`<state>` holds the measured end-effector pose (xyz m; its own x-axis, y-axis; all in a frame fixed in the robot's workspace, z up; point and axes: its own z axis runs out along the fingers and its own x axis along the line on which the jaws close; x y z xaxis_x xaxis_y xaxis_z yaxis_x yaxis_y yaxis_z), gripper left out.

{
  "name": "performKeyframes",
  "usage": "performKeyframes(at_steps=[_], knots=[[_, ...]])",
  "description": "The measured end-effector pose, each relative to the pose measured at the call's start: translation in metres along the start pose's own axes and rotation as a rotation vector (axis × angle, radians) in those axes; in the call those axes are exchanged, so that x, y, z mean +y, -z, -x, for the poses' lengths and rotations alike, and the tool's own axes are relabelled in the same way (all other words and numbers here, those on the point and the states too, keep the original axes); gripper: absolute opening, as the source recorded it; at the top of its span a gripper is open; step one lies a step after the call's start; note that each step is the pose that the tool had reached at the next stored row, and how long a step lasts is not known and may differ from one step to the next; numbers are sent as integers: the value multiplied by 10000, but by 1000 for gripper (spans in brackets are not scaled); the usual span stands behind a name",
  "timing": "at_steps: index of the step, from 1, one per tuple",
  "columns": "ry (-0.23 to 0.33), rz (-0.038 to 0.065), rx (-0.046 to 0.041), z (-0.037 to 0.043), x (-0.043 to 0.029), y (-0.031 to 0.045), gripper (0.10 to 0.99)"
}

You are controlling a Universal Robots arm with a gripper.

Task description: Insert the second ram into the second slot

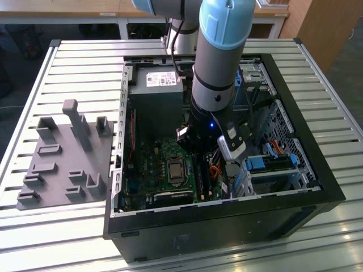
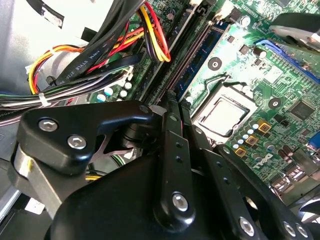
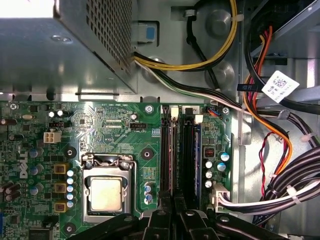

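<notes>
Black fingers of the end effector are closed on a memory stick, which runs in between their tips. Their tips hang just over the row of memory slots on the green board. In both wrist views this thin memory stick stands upright in one of these slots, held between the fingertips. In the second wrist view the blue stick on the processor side runs alongside the dark slots towards the closed end effector. Which slot in the row it fills I cannot tell. The silver processor sits near the slots on one side, and a bundle of black, yellow and red cables hangs on the other.

In the exterior view the arm reaches down into the open computer case, which lies on a slatted metal counter. A grey holder with upright pegs rests on the counter at the exterior view's left, apart from the case.
</notes>
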<state>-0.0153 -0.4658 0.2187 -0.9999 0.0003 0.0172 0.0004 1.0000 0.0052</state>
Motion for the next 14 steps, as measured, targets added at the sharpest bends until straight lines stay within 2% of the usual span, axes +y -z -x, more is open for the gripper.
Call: performKeyframes(at_steps=[14], knots=[[-116,49,0,13,-9,4,137]])
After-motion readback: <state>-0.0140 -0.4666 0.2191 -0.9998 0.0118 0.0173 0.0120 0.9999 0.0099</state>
